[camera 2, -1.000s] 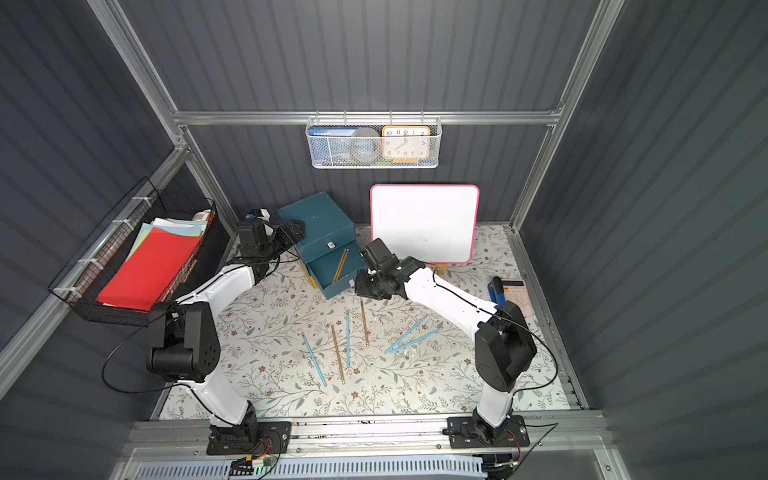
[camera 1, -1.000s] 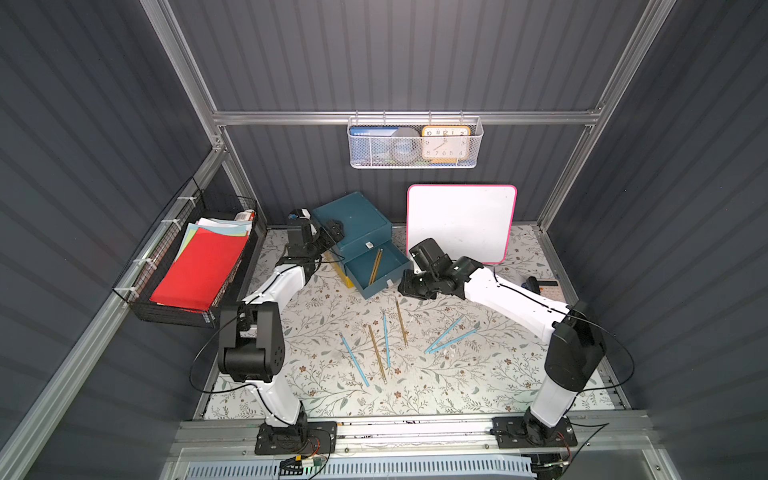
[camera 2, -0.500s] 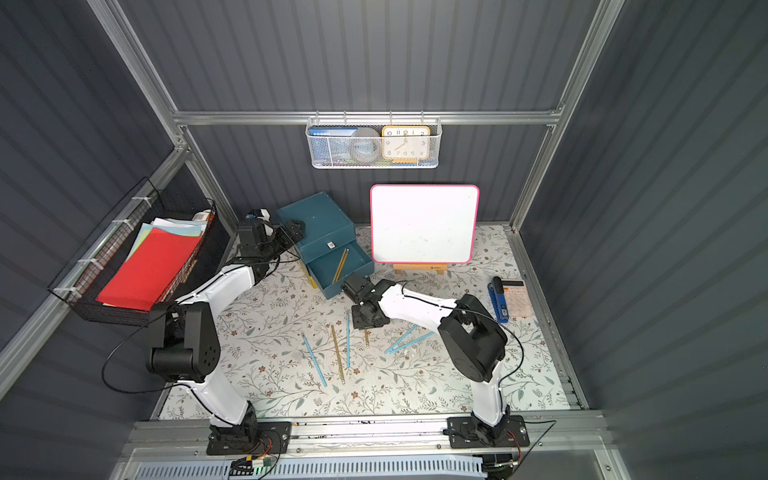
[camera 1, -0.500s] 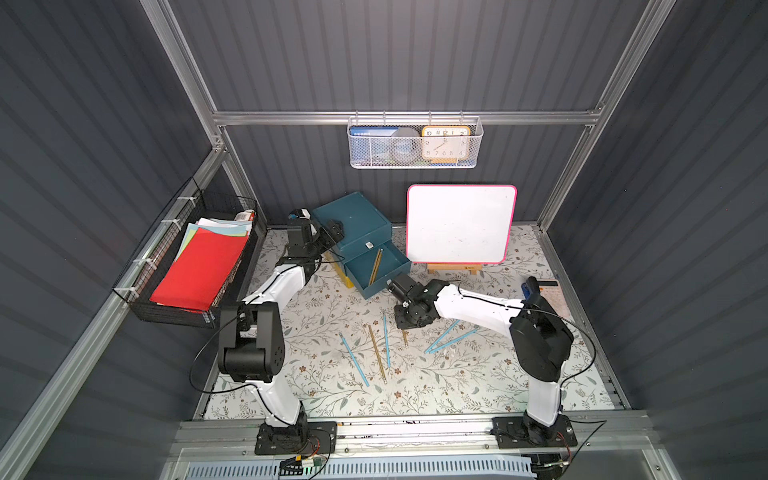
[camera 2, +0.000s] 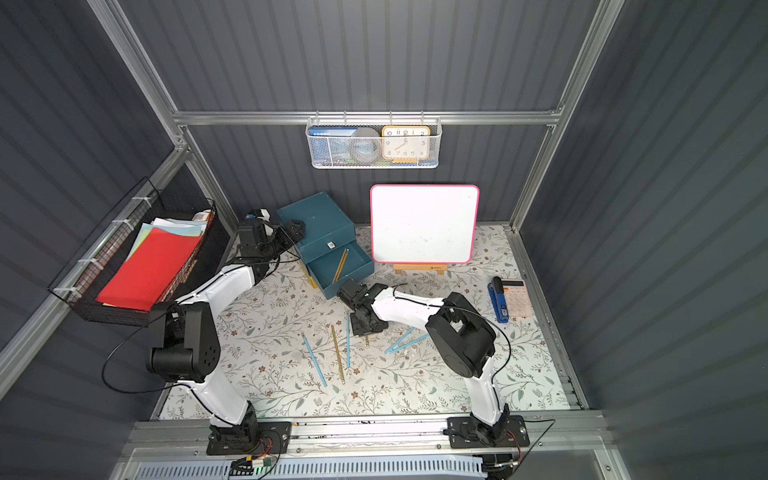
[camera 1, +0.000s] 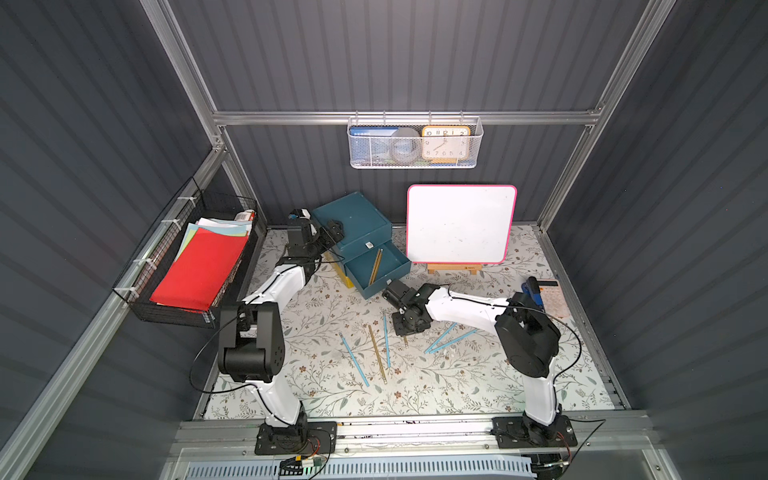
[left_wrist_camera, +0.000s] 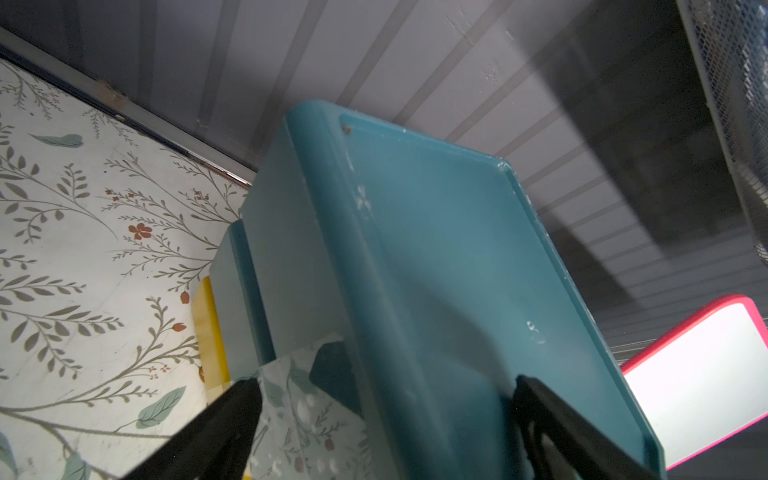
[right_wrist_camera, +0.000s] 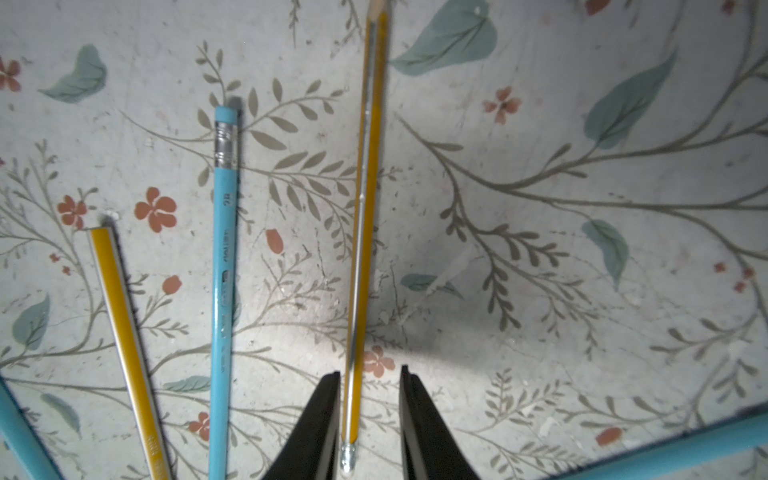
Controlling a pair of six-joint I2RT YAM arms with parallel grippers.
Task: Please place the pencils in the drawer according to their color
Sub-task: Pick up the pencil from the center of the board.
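Observation:
Several pencils lie on the floral mat: light blue ones [camera 1: 353, 359] [camera 1: 386, 340] [camera 1: 446, 337] and two golden-yellow ones [camera 1: 377, 353]. Another yellow pencil [camera 1: 376, 266] lies in the open teal drawer [camera 1: 392, 266] of the small cabinet [camera 1: 353, 216]. My right gripper [camera 1: 405, 330] [camera 2: 365, 328] is down at the mat. In the right wrist view it [right_wrist_camera: 370, 374] stands narrowly open astride a yellow pencil [right_wrist_camera: 365, 208], the eraser end between the fingers. My left gripper [camera 1: 330, 235] [left_wrist_camera: 382, 384] stands open, its jaws wide across the cabinet's top left edge.
A pink-framed whiteboard [camera 1: 459, 224] stands right of the cabinet. A blue stapler [camera 2: 498, 299] and a calculator [camera 2: 517, 297] lie at the right edge. A black wire tray [camera 1: 137, 291] of papers hangs on the left wall, and a mesh basket [camera 1: 415, 162] on the back wall.
My right arm swung from the open drawer down to the mat, and its gripper now straddles a yellow pencil. The left arm has not moved.

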